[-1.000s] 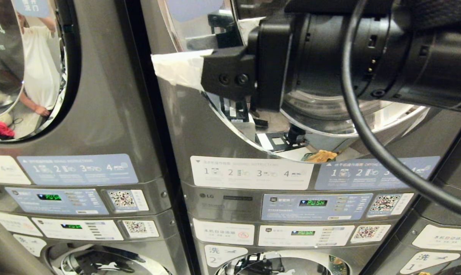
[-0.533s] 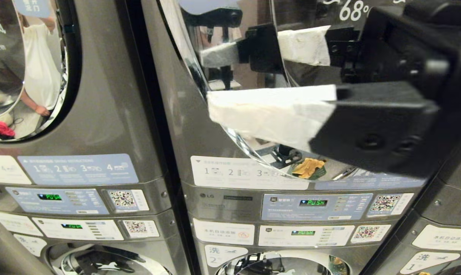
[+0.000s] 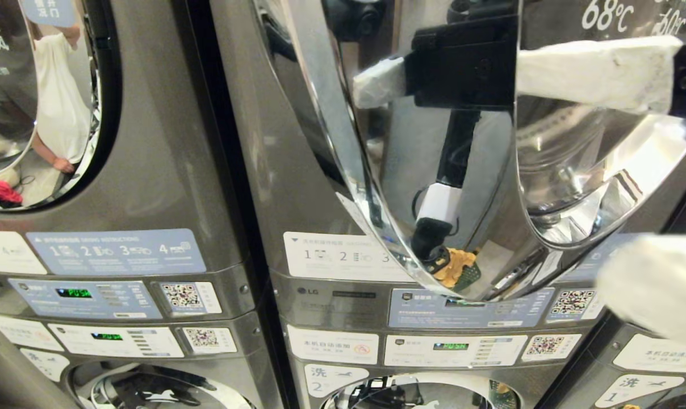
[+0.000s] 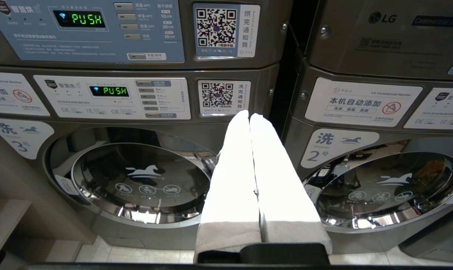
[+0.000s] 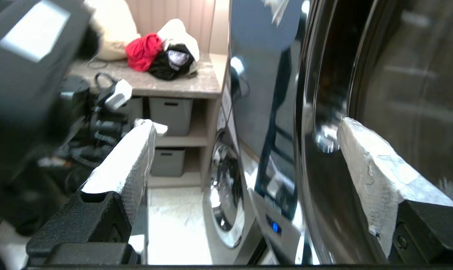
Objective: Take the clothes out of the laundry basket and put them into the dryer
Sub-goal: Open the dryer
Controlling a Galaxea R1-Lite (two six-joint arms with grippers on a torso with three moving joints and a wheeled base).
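Clothes: you can see a red and dark heap [image 5: 161, 56] in the right wrist view, lying on a worktop [image 5: 174, 84] far off to the side of the machines; a bit of yellow cloth [image 3: 456, 266] shows as a reflection in the dryer door. No basket is plainly in view.
Dryer door: the chrome-rimmed door [image 3: 377, 170] of the upper middle machine stands swung partly out, its glass facing you.
Right hand: your right hand [image 5: 245, 157] is spread wide around the door's edge, one white-padded finger [image 5: 369, 165] against the glass side and the other on the open-air side; it holds nothing.
Left hand: your left hand [image 4: 251, 180] is parked low in front of the washers, fingers pressed together, empty.
Risk, door: I judge the door could swing back or be knocked if the padded finger drags on the rim as you pull clear.
Risk, reach: the opening looks only partly clear, so an arm bringing cloth in might strike the door.
Risk, view: only the gripper's fingers show at the right edge of the head view, so watch the wrist view.
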